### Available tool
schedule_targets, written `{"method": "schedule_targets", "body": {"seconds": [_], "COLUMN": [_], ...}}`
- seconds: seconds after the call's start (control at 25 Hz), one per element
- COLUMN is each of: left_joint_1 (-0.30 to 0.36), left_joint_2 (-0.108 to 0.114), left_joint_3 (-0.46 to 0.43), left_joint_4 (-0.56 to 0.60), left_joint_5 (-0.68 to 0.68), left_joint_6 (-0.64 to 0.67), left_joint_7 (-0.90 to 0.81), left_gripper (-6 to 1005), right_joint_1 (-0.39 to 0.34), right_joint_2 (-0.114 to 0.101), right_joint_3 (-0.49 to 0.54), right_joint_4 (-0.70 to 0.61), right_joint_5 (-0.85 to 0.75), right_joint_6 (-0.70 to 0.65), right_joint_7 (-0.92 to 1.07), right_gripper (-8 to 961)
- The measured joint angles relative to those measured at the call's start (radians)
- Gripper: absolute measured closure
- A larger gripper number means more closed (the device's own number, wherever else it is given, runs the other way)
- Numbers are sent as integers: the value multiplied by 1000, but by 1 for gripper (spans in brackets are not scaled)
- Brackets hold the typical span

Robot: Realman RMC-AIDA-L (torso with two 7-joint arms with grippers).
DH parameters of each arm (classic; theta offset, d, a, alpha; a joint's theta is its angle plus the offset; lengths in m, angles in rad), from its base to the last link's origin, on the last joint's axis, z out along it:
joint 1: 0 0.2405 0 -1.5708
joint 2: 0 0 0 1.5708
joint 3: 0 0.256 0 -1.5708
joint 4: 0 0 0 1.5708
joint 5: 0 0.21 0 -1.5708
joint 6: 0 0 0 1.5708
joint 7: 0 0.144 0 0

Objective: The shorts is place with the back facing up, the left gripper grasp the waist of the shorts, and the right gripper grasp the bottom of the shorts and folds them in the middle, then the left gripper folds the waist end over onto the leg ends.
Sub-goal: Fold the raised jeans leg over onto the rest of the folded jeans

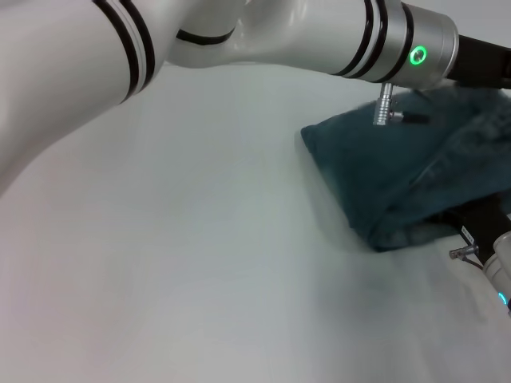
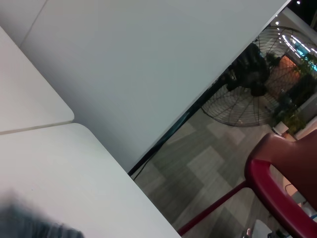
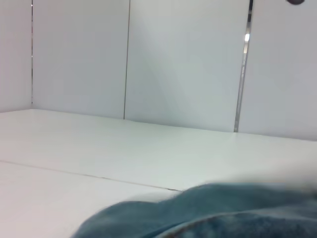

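Toward the right edge of the white table (image 1: 200,263), as my head camera shows it, I see the shorts (image 1: 383,171) lying folded into a compact, roughly wedge-shaped bundle. The fabric is blue-green denim: the layer nearest the table's middle is dark and even in tone, while the portion running toward the right edge shows paler, faded patches and a stitched seam line. A rounded fold forms the corner of the bundle that points to the table's middle, and a layered edge shows along its near side. The left gripper (image 1: 484,62) reaches across from the left on its white arm, with its silver wrist and glowing green ring directly above the far part of the shorts; its fingers run out past the right edge of the view, so I cannot tell how the jaws stand. The right gripper (image 1: 481,214) sits at the near right side of the bundle, touching or just beside the cloth; only a black portion and part of its white housing are visible, and I cannot tell its jaw state either. My right wrist camera shows blurred denim close below it; my left wrist camera shows a sliver of denim on the table.
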Motion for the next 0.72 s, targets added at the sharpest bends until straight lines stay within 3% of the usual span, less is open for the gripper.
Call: {"method": "schedule_targets", "body": {"seconds": [0.2, 0.72], "left_joint_1": [9, 61], "left_joint_2": [1, 12], "left_joint_3": [-6, -6], "left_joint_4": [-2, -20], "left_joint_5": [-1, 11], "left_joint_6": [3, 25], "left_joint_7": [0, 4], "left_gripper": [401, 91], "right_joint_1": [-8, -40], "right_joint_2": [0, -7], "right_joint_3": [7, -6], "right_joint_4": [-2, 9], "right_joint_5": [1, -5], "right_joint_6": [-5, -35], "right_joint_7": [0, 0], "right_gripper": [7, 7]}}
